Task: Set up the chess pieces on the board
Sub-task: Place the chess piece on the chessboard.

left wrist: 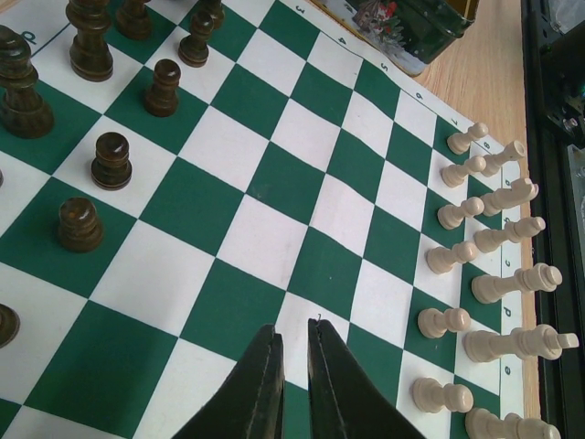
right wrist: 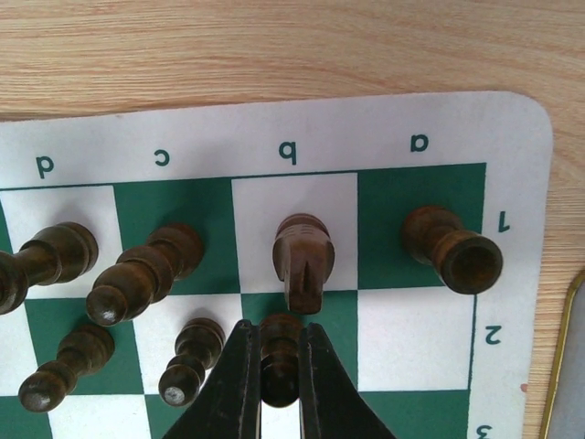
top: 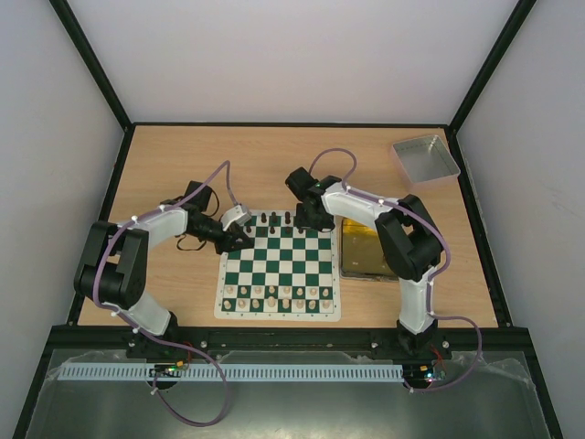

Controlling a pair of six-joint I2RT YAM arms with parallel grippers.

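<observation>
Over the chessboard we hold a dark pawn [right wrist: 281,366] in our closed right hand [right wrist: 279,327], knight [right wrist: 302,261] just ahead, so opening carelessly could topple it; left hand [left wrist: 292,327] shut, empty.

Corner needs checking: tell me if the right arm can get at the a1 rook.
Likely not yet: the right gripper is shut on a pawn; otherwise the rook stands close, nothing between.

My left arm [top: 137,240] and right arm [top: 413,240] wear white shells between black joints, on black bases at six o'clock. A mauve cable [top: 225,174] loops along each. My left gripper [left wrist: 293,326] and right gripper [right wrist: 278,325] end in black, tapering fingers.
</observation>
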